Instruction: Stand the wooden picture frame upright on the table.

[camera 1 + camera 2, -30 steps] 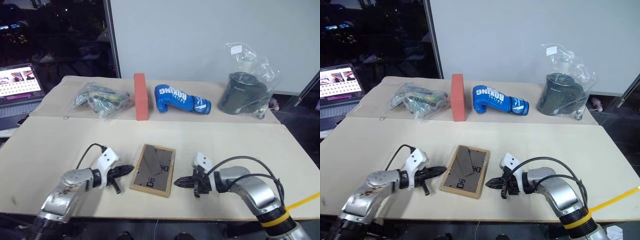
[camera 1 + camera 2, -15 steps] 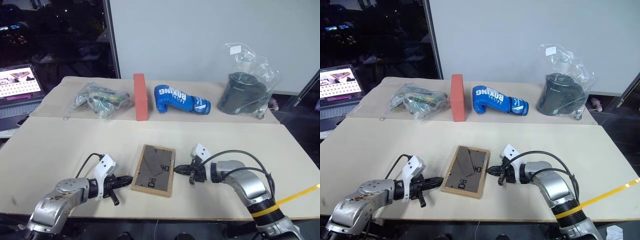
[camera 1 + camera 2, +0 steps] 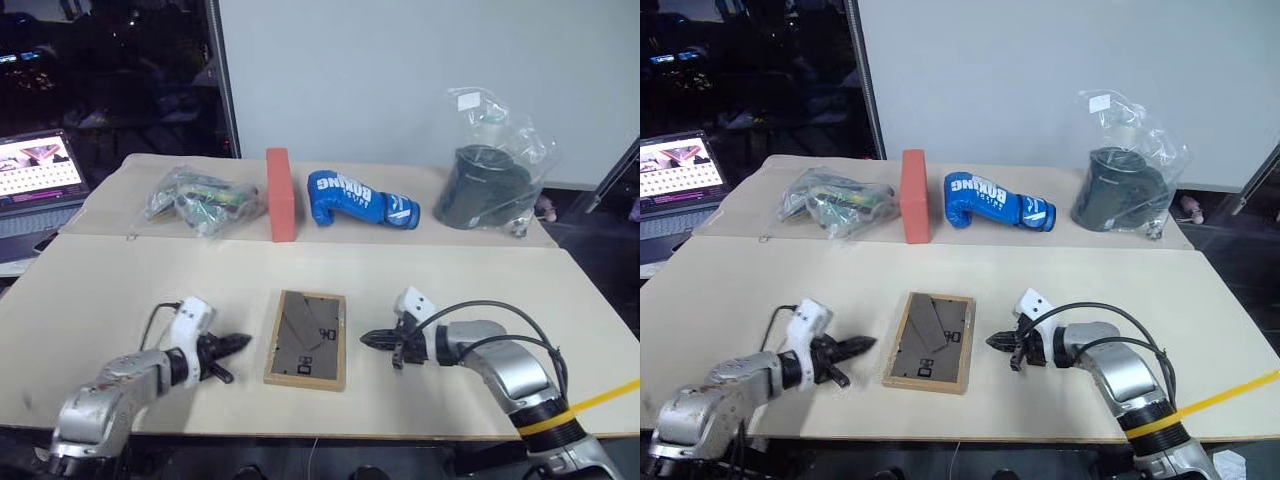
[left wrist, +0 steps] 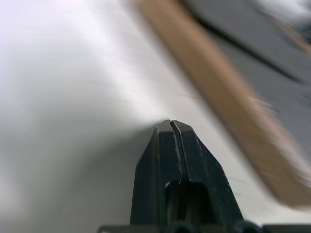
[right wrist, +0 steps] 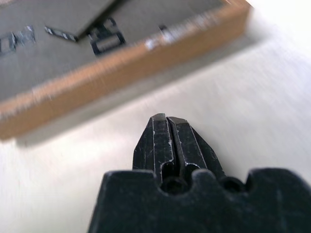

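The wooden picture frame (image 3: 306, 338) lies flat near the front of the table (image 3: 450, 280), dark grey backing and prop leg facing up. My left gripper (image 3: 243, 342) rests low on the table a little to the frame's left, its tips pointing at the frame's left edge, fingers shut and holding nothing. In the left wrist view the left gripper (image 4: 172, 124) stands a short way off the frame's wooden rail (image 4: 233, 107). My right gripper (image 3: 366, 340) is shut and empty just off the frame's right edge. The right wrist view shows the right gripper (image 5: 166, 119) facing the frame's side (image 5: 121, 63) across a small gap.
Along the back of the table stand a plastic bag of items (image 3: 205, 198), a red-orange block (image 3: 281, 195), a blue boxing glove (image 3: 360, 198) and a clear bag holding a dark object (image 3: 492, 180). A laptop (image 3: 40, 180) sits off the table's left.
The frame has turned from skewed to nearly square with the table's edge. My left gripper has drawn back to the left. My right gripper touched the frame's right edge, then backed off.
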`<state>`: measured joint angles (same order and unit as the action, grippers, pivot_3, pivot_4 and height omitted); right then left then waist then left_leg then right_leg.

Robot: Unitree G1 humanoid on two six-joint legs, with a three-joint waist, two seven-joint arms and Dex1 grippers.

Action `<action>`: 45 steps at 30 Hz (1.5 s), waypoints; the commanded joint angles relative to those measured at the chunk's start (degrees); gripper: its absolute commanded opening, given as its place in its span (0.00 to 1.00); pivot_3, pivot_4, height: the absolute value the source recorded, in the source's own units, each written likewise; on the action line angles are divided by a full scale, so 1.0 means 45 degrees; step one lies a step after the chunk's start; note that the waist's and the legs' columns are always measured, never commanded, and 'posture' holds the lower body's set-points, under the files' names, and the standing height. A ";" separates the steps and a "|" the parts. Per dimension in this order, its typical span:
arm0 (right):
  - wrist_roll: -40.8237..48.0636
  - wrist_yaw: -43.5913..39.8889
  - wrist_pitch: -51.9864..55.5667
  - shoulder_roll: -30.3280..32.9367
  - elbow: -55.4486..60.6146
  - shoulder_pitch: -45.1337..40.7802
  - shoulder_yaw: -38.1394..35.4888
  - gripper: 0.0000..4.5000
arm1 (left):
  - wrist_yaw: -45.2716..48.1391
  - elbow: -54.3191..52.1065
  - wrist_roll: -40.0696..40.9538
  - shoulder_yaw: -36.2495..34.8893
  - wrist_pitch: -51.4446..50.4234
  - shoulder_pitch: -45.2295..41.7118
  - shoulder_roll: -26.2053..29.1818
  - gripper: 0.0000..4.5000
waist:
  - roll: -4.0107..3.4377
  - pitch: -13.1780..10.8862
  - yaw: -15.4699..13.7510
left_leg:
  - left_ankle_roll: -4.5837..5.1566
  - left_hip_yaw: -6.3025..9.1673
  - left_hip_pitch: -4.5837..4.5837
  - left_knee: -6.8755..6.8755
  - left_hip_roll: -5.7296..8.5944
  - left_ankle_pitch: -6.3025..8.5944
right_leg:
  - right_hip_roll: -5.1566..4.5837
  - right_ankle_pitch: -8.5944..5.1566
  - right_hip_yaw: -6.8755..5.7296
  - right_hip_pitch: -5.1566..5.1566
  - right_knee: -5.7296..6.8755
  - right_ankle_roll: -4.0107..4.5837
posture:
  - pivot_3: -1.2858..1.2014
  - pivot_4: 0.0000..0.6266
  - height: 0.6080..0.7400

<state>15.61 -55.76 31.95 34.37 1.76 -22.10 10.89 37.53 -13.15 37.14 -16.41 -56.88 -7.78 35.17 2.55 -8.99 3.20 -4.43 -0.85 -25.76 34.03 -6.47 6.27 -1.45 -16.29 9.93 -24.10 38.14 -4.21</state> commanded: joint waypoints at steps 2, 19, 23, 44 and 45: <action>0.0306 -0.0826 -0.0545 0.0591 0.0274 -0.0133 -0.0455 0.00 | 0.0651 0.0360 0.5344 -0.2547 -0.5449 -0.1492 0.0519 0.41 | 0.0005 -0.0003 0.0037 | 0.0000 0.0003 -0.0025 0.0000 0.0001 0.0000 | -0.0001 -0.0003 -0.0004 -0.0013 -0.0005 -0.0006 | 0.52 0.24 0.97; 0.0745 -0.1348 -0.0607 -0.0318 0.0827 0.0420 -0.0129 0.00 | -0.4457 0.1947 0.7503 0.1775 -0.7917 -0.1751 0.0160 0.99 | -0.0103 0.0097 0.0030 | -0.0003 0.0080 0.0043 -0.0020 0.0064 0.0001 | -0.0047 -0.0018 -0.0054 0.0021 -0.0022 -0.0006 | 0.52 0.24 0.97; 0.0686 -0.1107 -0.0557 -0.0839 0.1147 0.0542 0.0072 0.00 | -0.5369 0.2489 0.8204 0.1608 -0.7917 -0.2219 -0.1307 0.99 | -0.0165 0.0167 -0.0212 | -0.0003 0.0093 0.0135 -0.0018 0.0139 0.0004 | -0.0112 -0.0086 -0.0055 0.0154 -0.0069 0.0016 | 0.52 0.24 0.97; 0.1448 -0.1089 0.1051 0.0382 0.1217 0.0252 -0.1138 0.00 | -0.6546 0.4403 1.0590 0.0069 -0.7820 -0.3304 -0.1664 0.30 | -0.0125 0.0198 -0.0191 | 0.0045 0.0174 0.0062 -0.0037 0.0260 0.0033 | -0.0216 -0.0100 -0.0108 0.0220 -0.0109 -0.0085 | 0.52 0.24 0.97; 0.1728 -0.1227 0.1316 0.0728 0.1261 0.0224 -0.1518 0.00 | -0.6375 0.4646 1.0618 -0.0040 -0.7794 -0.3472 -0.1507 0.26 | -0.0120 0.0193 -0.0175 | 0.0045 0.0176 0.0060 -0.0033 0.0262 0.0033 | -0.0216 -0.0100 -0.0109 0.0220 -0.0110 -0.0086 | 0.52 0.24 0.97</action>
<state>20.25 -59.82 35.30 34.92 5.22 -19.70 9.28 7.55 6.23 84.25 -14.46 -92.27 -22.08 26.56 2.01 -8.12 2.41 -4.23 -0.04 -25.51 33.89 -5.27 6.42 -2.43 -16.74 9.45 -23.12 37.65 -4.60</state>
